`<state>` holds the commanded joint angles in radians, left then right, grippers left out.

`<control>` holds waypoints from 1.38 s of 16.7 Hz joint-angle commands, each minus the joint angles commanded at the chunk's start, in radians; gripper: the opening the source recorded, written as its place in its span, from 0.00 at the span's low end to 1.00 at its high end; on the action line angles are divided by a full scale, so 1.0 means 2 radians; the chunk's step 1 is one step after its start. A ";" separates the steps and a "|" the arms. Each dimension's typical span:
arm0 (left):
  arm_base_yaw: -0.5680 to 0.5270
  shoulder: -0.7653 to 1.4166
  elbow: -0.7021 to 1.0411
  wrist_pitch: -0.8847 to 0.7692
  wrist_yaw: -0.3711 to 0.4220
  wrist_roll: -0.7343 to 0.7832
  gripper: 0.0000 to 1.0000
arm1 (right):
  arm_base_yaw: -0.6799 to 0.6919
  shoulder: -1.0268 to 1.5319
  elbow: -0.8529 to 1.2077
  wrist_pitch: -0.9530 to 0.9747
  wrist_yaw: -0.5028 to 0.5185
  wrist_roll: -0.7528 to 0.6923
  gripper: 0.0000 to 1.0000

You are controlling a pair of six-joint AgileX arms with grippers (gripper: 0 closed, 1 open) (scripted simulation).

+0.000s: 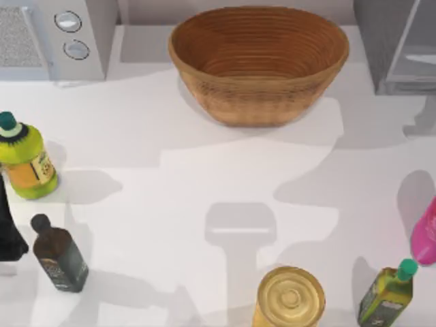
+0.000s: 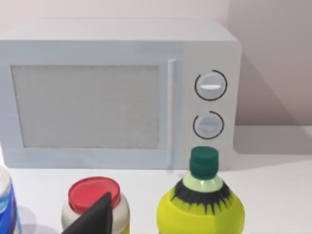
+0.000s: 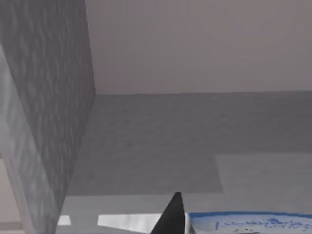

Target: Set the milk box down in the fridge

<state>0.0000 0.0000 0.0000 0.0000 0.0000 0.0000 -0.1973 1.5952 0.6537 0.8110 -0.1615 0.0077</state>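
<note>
The milk box [image 3: 248, 222] shows its blue top edge low in the right wrist view. My right gripper [image 3: 229, 229] is shut on it, one black finger [image 3: 171, 217] pressed against its side. Around it are the fridge's [image 3: 161, 141] grey side wall, back wall and paler floor. In the top view the fridge [image 1: 395, 48] stands at the back right corner, partly seen. My left arm [image 1: 9, 231] is parked at the table's left edge.
A woven basket [image 1: 259, 61] sits at the back middle and a microwave [image 1: 54, 37] at the back left. A yellow-green bottle [image 1: 26, 160] and a dark bottle [image 1: 60, 255] stand by the left arm. A gold-lidded jar [image 1: 289, 298], green bottle [image 1: 388, 293] and pink container [image 1: 426, 235] stand front right.
</note>
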 joint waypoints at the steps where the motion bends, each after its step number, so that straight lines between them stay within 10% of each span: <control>1: 0.000 0.000 0.000 0.000 0.000 0.000 1.00 | -0.005 0.043 0.020 0.024 -0.005 -0.002 0.00; 11: 0.000 0.000 0.000 0.000 0.000 0.000 1.00 | -0.040 0.288 0.160 0.191 -0.046 0.003 0.00; 23: 0.000 0.000 0.000 0.000 0.000 0.000 1.00 | -0.024 0.345 0.279 0.125 -0.039 0.002 0.00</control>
<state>0.0000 0.0000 0.0000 0.0000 0.0000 0.0000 -0.2461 2.2855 1.2107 1.0615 -0.2388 0.0121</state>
